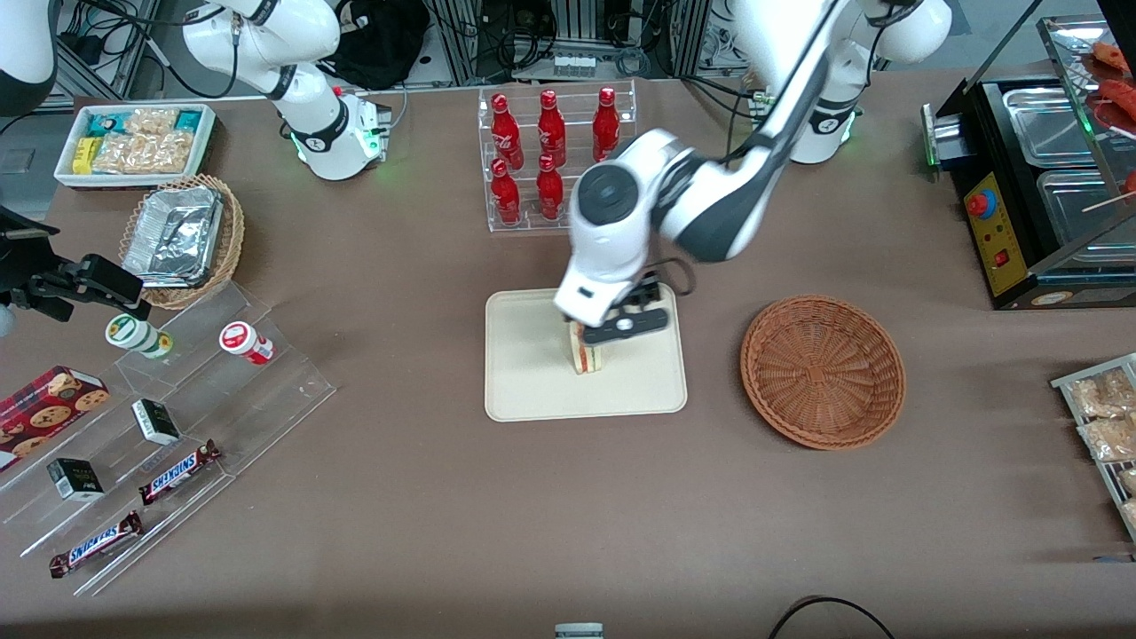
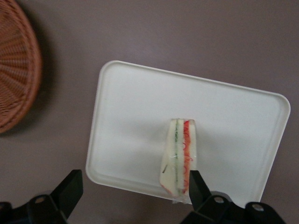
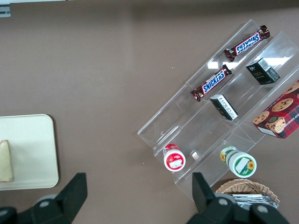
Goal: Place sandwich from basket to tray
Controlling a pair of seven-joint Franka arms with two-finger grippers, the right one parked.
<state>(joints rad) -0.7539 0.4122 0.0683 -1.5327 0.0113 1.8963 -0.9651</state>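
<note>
The sandwich [image 1: 586,357] stands on edge on the cream tray [image 1: 532,390], a pale wedge with red and green filling [image 2: 180,154]. My left gripper [image 1: 614,327] hovers high above it and is open, its black fingers [image 2: 70,189] spread wide. In its wrist view the sandwich lines up with one finger, with a broad gap to the other. The gripper [image 2: 133,189] holds nothing. The reddish-brown basket [image 1: 823,371] lies empty beside the tray, toward the working arm's end [image 2: 14,70]. The parked arm's wrist view catches the tray's rim [image 3: 51,149] and the sandwich [image 3: 5,161].
A clear rack of red bottles [image 1: 550,155] stands farther from the front camera than the tray. A stepped clear shelf with Snickers bars [image 1: 177,470] and a lighter basket of foil trays [image 1: 182,235] lie toward the parked arm's end. A black display machine [image 1: 1038,177] stands at the working arm's end.
</note>
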